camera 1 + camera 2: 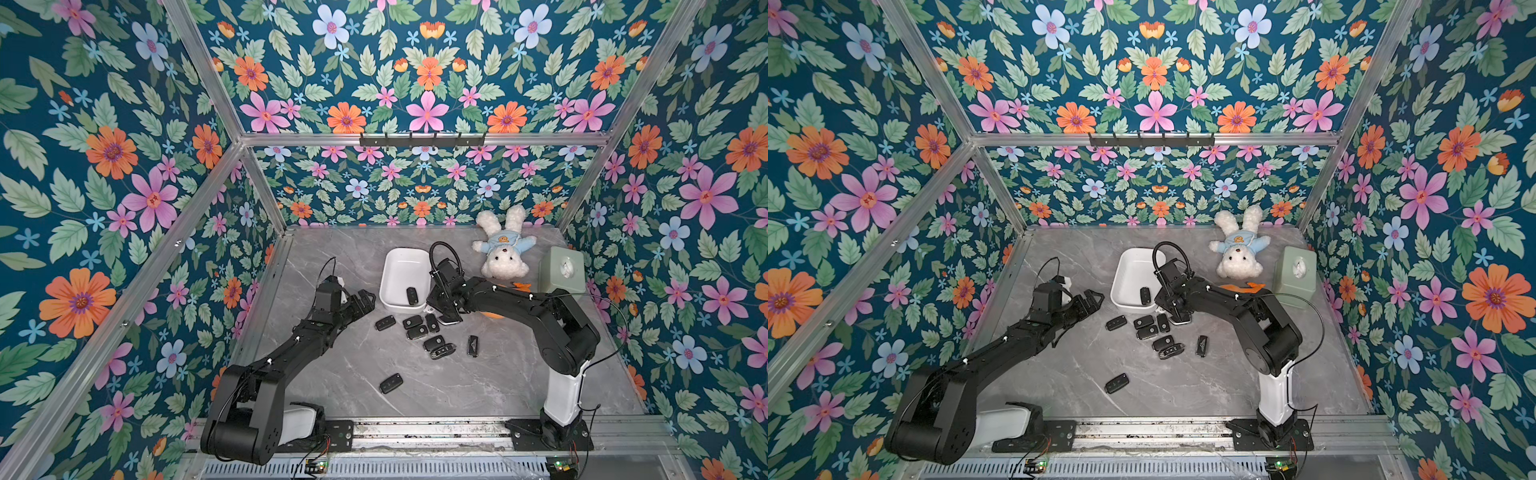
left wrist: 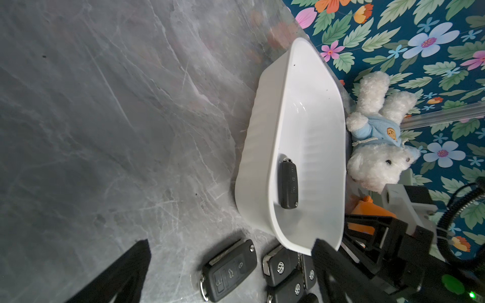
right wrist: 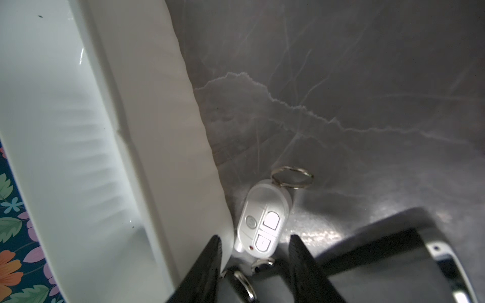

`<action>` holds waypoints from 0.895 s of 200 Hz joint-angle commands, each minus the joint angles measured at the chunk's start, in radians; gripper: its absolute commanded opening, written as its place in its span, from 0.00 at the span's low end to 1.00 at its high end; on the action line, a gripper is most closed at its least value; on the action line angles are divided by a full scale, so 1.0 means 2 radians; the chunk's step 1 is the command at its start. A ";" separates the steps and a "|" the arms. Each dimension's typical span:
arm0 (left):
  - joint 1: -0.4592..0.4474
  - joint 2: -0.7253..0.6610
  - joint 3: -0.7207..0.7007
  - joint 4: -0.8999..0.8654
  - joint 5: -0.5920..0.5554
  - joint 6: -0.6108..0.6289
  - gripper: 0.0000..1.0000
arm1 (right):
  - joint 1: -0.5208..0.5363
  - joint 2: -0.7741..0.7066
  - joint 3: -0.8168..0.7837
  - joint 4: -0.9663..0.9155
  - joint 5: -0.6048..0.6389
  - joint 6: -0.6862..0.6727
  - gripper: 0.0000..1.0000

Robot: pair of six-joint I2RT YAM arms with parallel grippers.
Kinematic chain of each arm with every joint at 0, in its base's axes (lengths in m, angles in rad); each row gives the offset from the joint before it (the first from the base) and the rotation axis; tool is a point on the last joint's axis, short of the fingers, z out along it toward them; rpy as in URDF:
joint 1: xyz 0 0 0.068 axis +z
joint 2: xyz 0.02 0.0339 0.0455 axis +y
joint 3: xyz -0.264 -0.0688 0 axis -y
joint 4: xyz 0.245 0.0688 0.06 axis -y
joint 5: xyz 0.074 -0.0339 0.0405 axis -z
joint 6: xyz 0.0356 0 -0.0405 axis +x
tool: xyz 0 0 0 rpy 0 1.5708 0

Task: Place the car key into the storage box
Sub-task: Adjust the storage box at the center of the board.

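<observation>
The white storage box [image 1: 405, 270] [image 1: 1133, 270] stands mid-table with one black car key [image 1: 412, 296] [image 2: 288, 185] lying inside. My right gripper [image 1: 432, 308] [image 3: 254, 240] is low at the box's near right corner, jaws apart. In the right wrist view a white car key with a ring [image 3: 262, 225] lies on the table against the box wall [image 3: 157, 131], its end between the fingertips with a gap on each side. Several black car keys [image 1: 419, 328] lie in front of the box. My left gripper [image 1: 362, 300] [image 2: 232, 242] hovers open left of the box, holding nothing.
A white plush rabbit [image 1: 505, 249] lies at the back right, beside a pale green tissue box [image 1: 561, 270]. An orange object [image 1: 519, 286] shows behind my right arm. Single black keys lie at the front [image 1: 390, 383] and to the right [image 1: 472, 345].
</observation>
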State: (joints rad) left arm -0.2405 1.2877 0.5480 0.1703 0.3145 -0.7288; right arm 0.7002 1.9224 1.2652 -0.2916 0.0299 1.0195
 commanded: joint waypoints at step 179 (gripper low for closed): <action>0.001 -0.017 -0.007 -0.003 -0.017 0.009 1.00 | 0.033 0.092 0.084 -0.099 0.094 -0.039 0.50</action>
State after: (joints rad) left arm -0.2398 1.2568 0.5327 0.1574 0.2878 -0.7250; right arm 0.7551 2.0762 1.4242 -0.3683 0.1783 0.9695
